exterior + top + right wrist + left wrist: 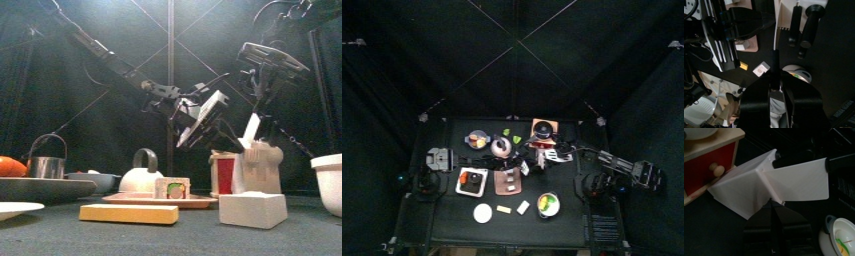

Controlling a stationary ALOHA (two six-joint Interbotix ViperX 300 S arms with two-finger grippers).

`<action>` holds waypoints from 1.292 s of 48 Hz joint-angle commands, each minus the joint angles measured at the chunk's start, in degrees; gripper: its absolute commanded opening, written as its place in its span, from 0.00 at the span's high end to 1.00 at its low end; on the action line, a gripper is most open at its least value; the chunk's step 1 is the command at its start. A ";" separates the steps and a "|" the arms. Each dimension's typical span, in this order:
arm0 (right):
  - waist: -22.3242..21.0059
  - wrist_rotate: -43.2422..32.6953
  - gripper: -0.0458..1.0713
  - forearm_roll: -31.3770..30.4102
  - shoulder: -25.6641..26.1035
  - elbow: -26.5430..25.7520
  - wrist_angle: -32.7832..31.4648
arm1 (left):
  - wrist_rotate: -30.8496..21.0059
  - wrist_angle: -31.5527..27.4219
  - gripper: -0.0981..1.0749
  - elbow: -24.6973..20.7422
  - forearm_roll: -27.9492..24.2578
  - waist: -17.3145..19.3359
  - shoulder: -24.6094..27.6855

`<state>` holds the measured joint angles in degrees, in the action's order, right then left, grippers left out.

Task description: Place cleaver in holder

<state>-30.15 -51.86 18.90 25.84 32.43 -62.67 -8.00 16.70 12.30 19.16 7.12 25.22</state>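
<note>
The cleaver (pixel 794 180) is at the holder, right of the worktop's middle, its dark handle held in the right end effector. Left end effector: jaw state cannot be told. The holder (pixel 261 168) stands below, close by. Blade looks thin, stiff, light and probably slick; gripping the flat near the dark handle seems safest.

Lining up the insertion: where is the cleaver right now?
In the front view the cleaver is right of the picture's middle, gripped by the right gripper, at the top of the holder on the table's right side.
</note>
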 commanded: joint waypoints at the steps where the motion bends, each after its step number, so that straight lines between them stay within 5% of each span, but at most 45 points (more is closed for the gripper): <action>1: -0.70 0.26 0.40 -0.18 1.41 -0.62 1.58 | 0.09 0.26 0.60 -1.85 -0.09 -0.70 -1.23; 15: -0.70 0.26 0.24 -0.26 2.90 -0.09 3.87 | 0.09 0.18 0.60 -1.85 -0.09 -0.70 -1.32; 62: -0.26 0.53 0.25 0.00 8.88 4.57 7.29 | 0.35 0.97 0.60 11.25 -2.72 0.79 -12.74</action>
<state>-30.59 -51.50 19.07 34.01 37.53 -56.25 -7.73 17.14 23.73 17.67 7.65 14.85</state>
